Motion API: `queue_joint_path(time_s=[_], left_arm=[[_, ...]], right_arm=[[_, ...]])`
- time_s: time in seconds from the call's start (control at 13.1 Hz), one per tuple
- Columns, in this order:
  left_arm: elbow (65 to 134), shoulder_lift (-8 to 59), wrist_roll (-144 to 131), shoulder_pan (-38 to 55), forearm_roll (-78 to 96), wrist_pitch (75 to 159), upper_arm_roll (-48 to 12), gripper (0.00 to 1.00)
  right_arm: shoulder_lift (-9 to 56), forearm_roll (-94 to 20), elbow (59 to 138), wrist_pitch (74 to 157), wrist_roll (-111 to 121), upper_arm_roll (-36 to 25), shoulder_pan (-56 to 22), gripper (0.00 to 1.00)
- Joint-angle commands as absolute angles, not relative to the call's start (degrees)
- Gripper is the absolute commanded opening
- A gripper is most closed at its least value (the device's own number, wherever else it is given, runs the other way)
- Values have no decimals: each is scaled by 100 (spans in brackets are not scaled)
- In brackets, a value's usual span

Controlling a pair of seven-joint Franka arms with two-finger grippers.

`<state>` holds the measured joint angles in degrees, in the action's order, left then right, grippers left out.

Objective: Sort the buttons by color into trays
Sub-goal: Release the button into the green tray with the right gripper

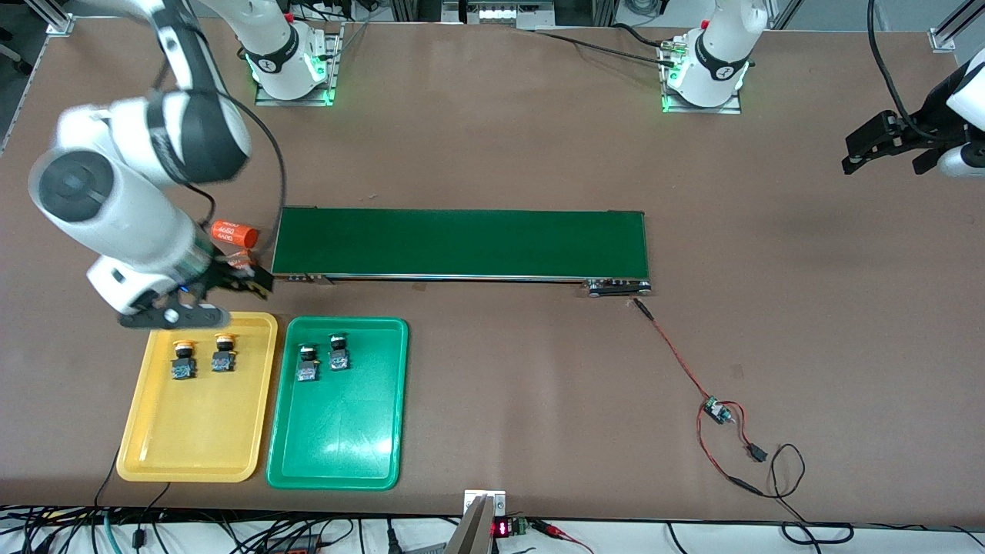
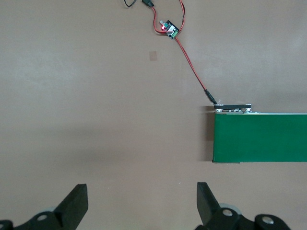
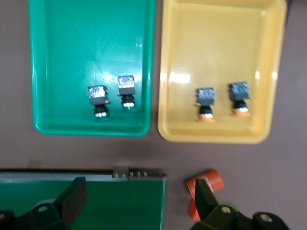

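Both grippers stood with jaws apart and empty. The right gripper (image 1: 202, 296) hung over the table between the conveyor belt (image 1: 460, 242) and the yellow tray (image 1: 158, 450), an orange cylinder (image 1: 233, 234) just beside it. Two yellow-capped buttons (image 1: 202, 356) lay in that tray; two green-capped buttons (image 1: 322, 360) lay in the green tray (image 1: 338, 454) alongside. The left gripper (image 1: 873, 146) waited over bare table at the left arm's end.

White arms with black joint bands, black cables, black claws.
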<state>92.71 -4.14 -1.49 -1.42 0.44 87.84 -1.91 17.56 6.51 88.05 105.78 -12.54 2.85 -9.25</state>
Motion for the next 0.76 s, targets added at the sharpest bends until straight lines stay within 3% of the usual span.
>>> queue_joint_path(time_s=[0.0, 0.69], left_arm=[[9080, -369, -88, -176, 62, 8701, -211, 100], [9035, -369, -79, -176, 70, 8701, -211, 100]], right_arm=[[1153, 501, 9018, 10162, -924, 325, -625, 100], [-122, 26, 9298, 9062, -202, 360, 193, 100]])
